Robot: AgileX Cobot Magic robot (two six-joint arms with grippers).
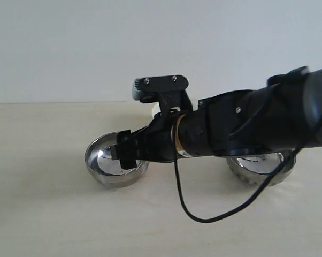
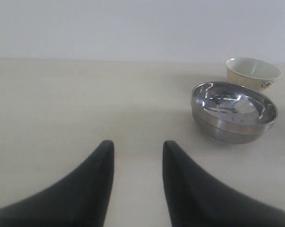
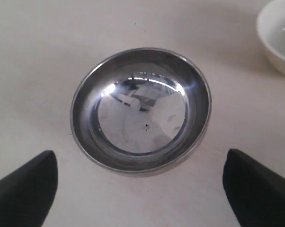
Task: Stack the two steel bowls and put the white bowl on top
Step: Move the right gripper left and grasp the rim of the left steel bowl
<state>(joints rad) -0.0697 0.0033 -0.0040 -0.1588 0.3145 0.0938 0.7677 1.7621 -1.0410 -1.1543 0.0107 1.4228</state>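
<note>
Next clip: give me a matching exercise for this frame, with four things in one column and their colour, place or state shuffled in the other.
Things
1. white bowl
2. steel bowl on the exterior view's left
3. steel bowl on the exterior view's right
4. left gripper

Descriptions
A. open, over bare table
B. partly hidden under the right arm
C. cream, with a dark mark on its outside
D. overlapped by the open right gripper

Pairs: 1-C, 2-D, 3-B, 4-A
</note>
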